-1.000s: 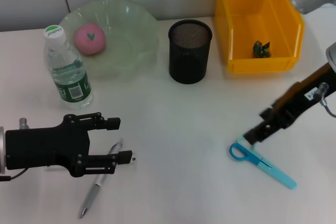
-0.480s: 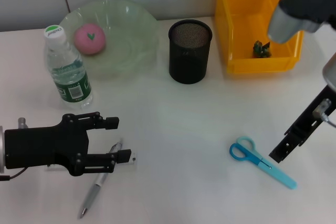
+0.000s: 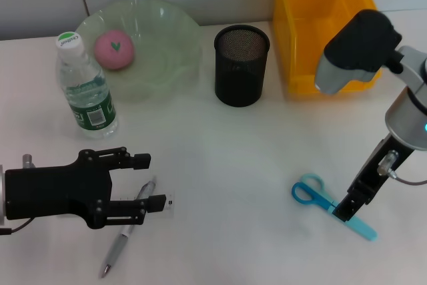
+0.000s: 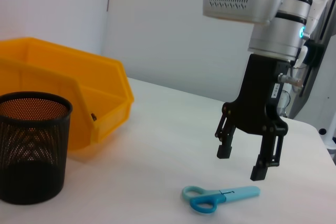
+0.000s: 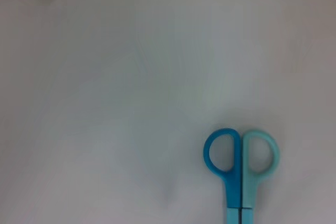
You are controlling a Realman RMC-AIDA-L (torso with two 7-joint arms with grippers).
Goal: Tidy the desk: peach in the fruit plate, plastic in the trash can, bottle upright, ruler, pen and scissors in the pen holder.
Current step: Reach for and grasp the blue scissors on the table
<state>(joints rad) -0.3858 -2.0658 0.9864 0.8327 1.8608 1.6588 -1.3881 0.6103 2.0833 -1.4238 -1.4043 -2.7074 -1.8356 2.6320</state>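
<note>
The pink peach (image 3: 114, 49) lies in the green fruit plate (image 3: 167, 38). To the plate's left the bottle (image 3: 85, 88) stands upright. The black mesh pen holder (image 3: 241, 65) holds nothing that I can see. My left gripper (image 3: 150, 180) hovers open near the front left, over the silver pen (image 3: 121, 239) and the clear ruler (image 3: 168, 203). The blue scissors (image 3: 312, 195) lie flat at the front right. My right gripper (image 4: 240, 163) hangs open just above the scissors (image 4: 220, 199), fingers pointing down. The plastic is hidden behind my right arm.
The yellow trash can (image 3: 300, 25) stands at the back right, beside the pen holder (image 4: 29, 153). My right arm's grey elbow (image 3: 353, 48) blocks part of the bin. A wall runs along the table's back edge.
My right arm has swung in from the right and turned upright, and its gripper now sits over the scissors' blades. The left gripper has barely shifted.
</note>
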